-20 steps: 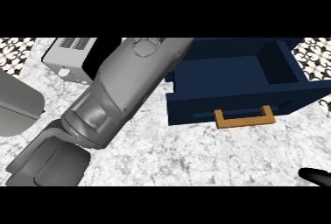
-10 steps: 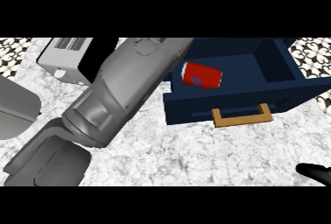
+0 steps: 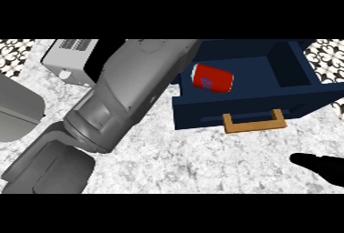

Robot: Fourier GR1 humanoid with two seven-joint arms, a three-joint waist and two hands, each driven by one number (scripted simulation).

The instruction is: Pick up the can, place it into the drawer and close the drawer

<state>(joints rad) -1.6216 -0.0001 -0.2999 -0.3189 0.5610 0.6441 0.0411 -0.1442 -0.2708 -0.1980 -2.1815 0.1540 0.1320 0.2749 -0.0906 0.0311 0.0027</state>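
So we're looking down at the marble counter (image 3: 201, 159) and our left forearm (image 3: 128, 100) is taking up most of the left half, running from abt 7 o'clock up toward 12. The left hand itself doesn't show, it's past the top edge or hidden behind the arm, so can't tell what the fingers are doing.

The red can (image 3: 212, 78) is lying on its side inside the open navy drawer (image 3: 295, 68), in the drawer's left part, right next to where our forearm crosses over its left edge. The drawer sits at roughly 1-2 o'clock w/ its wooden handle (image 3: 254, 122) facing us on the front panel.

Right hand (image 3: 322, 166) is down at abt 4 o'clock, just a black bit poking in from the right edge, well apart from the drawer and holding nothing. Whether the fingers are apart or together, can't tell tbh.

A white boxy appliance (image 3: 67, 61) is at 10-11 o'clock, partly behind the arm.
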